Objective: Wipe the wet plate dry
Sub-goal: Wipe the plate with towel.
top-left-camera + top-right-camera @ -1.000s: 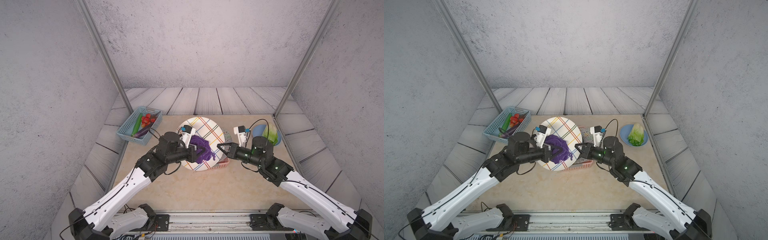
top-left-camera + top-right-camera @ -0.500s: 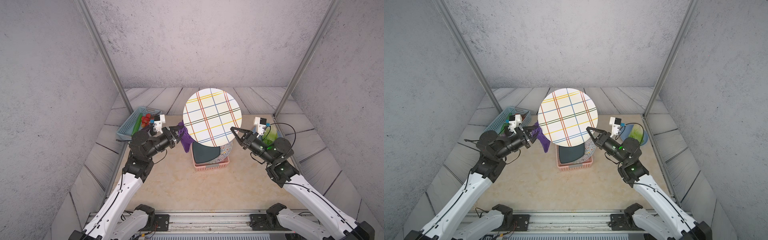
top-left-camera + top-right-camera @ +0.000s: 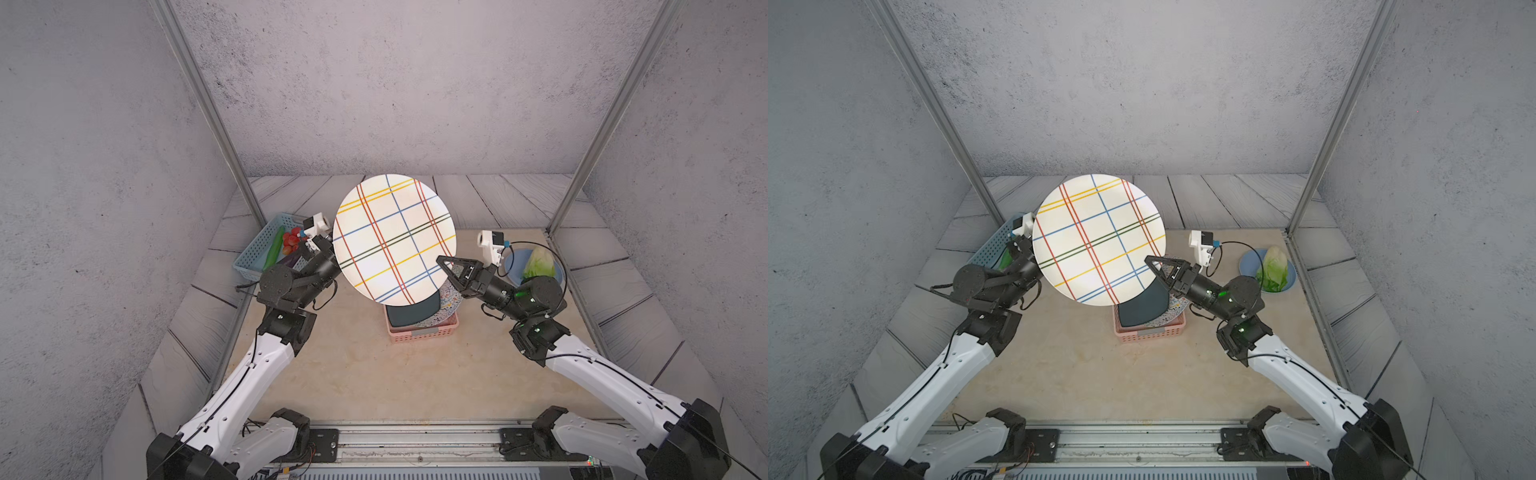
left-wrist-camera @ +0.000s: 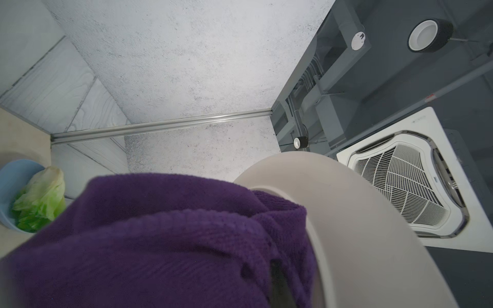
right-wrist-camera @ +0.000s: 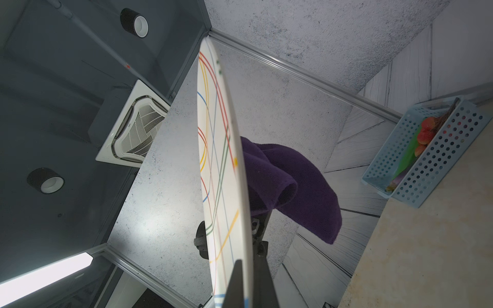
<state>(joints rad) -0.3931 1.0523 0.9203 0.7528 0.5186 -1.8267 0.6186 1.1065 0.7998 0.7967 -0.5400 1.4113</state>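
Note:
The plate (image 3: 395,239) (image 3: 1098,239), white with coloured crossing lines, is held up in the air, its face turned toward the top views. My right gripper (image 3: 442,262) (image 5: 249,280) is shut on its lower right rim, one finger on each side. My left gripper (image 3: 328,255) reaches behind the plate's left edge, shut on a purple cloth (image 4: 160,240). The right wrist view shows that cloth (image 5: 293,181) bunched against the plate's back side. In both top views the plate hides the cloth.
A pink basket (image 3: 419,330) holding a dark plate and a patterned plate stands on the table under the raised plate. A blue basket of vegetables (image 3: 266,249) is at the back left. A blue dish with lettuce (image 3: 536,266) sits at the right.
The plate rose from over the pink basket into the air. The left gripper, beside the plate with the cloth showing half a second ago, has moved behind it.

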